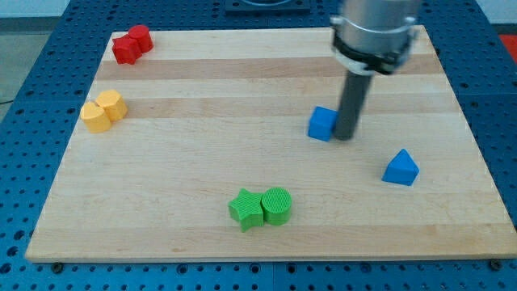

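My tip point(345, 136) rests on the board right of centre, touching the right side of a blue cube point(322, 124). A blue triangular block point(401, 168) lies apart from them, lower and to the view's right. Near the view's bottom centre a green star block point(245, 209) sits against a green cylinder point(276, 205). Two yellow blocks point(103, 111) huddle at the left edge, and two red blocks point(132, 44) sit at the top left corner.
The wooden board point(258, 89) lies on a blue perforated table point(24, 121). The arm's grey body point(374, 28) hangs over the board's upper right part.
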Robot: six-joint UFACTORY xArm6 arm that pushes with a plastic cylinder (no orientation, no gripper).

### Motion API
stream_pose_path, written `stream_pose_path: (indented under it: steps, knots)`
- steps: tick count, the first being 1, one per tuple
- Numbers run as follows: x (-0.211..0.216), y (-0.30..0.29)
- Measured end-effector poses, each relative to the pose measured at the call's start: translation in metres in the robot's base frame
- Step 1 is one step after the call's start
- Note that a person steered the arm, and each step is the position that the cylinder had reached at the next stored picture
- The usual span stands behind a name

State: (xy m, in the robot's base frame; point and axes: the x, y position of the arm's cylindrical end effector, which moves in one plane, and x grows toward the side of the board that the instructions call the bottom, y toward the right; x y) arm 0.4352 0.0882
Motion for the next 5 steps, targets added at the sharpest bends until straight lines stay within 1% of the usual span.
stream_pose_path:
  steps: [1, 2, 3, 4, 5]
  knots:
    - [0.014, -0.048]
    - [0.020, -0.076]
    - [-0.016, -0.070]
    - [-0.023, -0.024]
    - [-0.045, 0.012]
